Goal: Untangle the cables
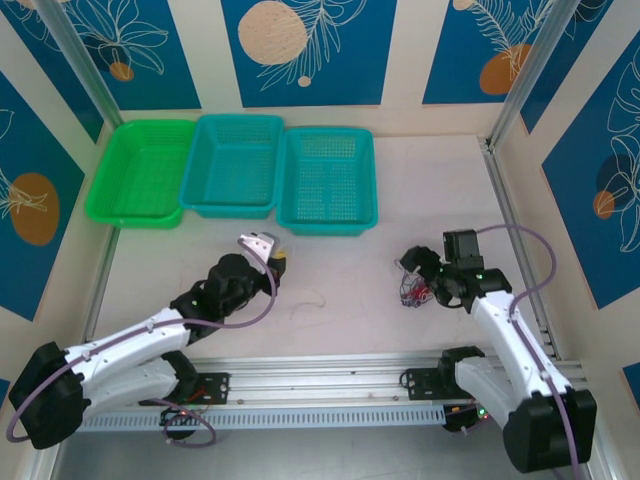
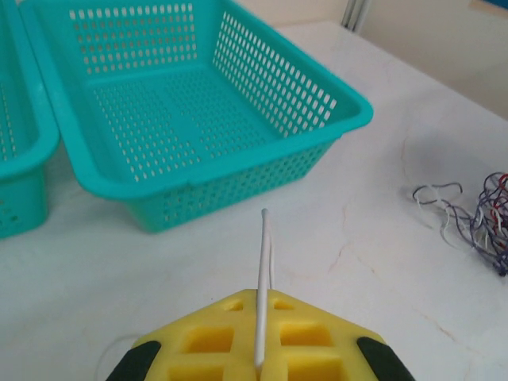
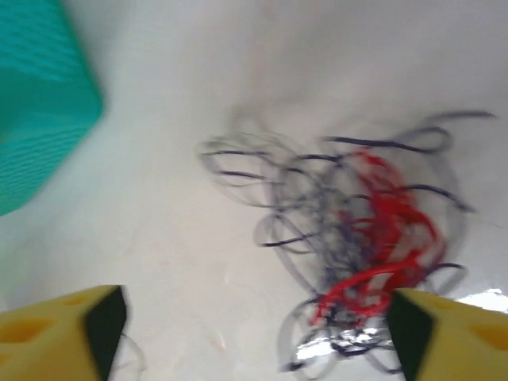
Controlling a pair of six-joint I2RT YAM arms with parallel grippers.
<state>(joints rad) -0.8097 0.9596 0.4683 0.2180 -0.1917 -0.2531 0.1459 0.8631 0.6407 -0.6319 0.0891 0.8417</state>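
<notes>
Cables (image 1: 413,292) lie in a small tangle of red, dark and pale strands on the white surface (image 1: 350,330), toward its right edge and about midway between the near and far edges. The right claw (image 1: 425,278) hangs just over this tangle. In the right wrist view, which is blurred, its jaws stand wide apart with nothing between the two yellow fingers (image 3: 63,329), and the tangle (image 3: 357,238) spreads on the surface between and beyond them. The left claw (image 1: 268,250) sits left of the middle of the surface, near the baskets and well apart from the tangle. In the left wrist view its yellow fingers (image 2: 309,337) are pressed together on a single whitish wire (image 2: 261,270), which sticks up from the grip, then bends over and hangs back down behind the fingers. From there the tangle (image 2: 484,210) shows far off to the right. A faint thin strand (image 1: 315,298) lies on the surface between the two arms; whether it joins the held wire cannot be told. Three baskets stand in a row, touching side by side, along the far edge: a green basket (image 1: 140,172) nearest the far left corner, a middle teal basket (image 1: 235,165), and a right teal basket (image 1: 325,180), which lies just ahead of the left claw.
</notes>
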